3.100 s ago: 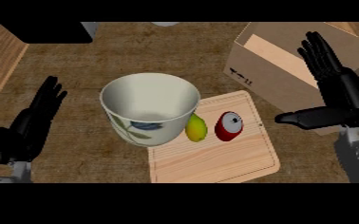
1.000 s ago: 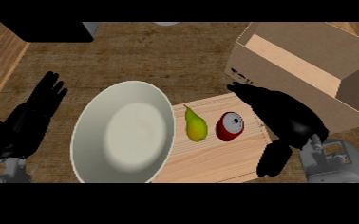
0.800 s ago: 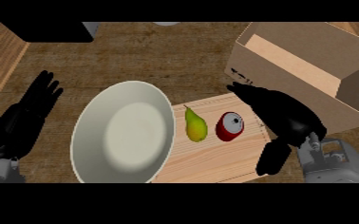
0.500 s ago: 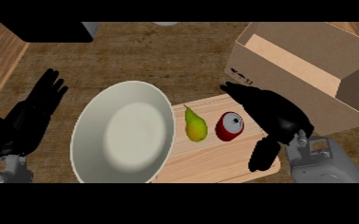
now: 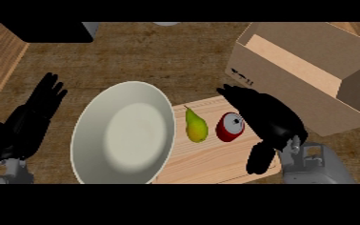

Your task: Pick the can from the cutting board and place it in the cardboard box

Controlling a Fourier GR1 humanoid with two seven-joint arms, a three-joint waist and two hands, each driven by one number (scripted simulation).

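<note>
A red can lies on the pale wooden cutting board, just right of a yellow-green pear. My right hand hovers over the board's right side, its fingers stretched out beside and above the can, its thumb hanging down at the lower right; it holds nothing. The open cardboard box stands at the upper right, behind that hand. At the left edge my left hand rests open, fingers up.
A large white bowl covers the cutting board's left part. The brown counter runs around it, with a dark block at the upper left and a wooden edge on the far left.
My right hand came down from beside the box to the board's right side and has edged slightly toward the can. The view now looks steeply into the bowl. Can and pear have not moved.
</note>
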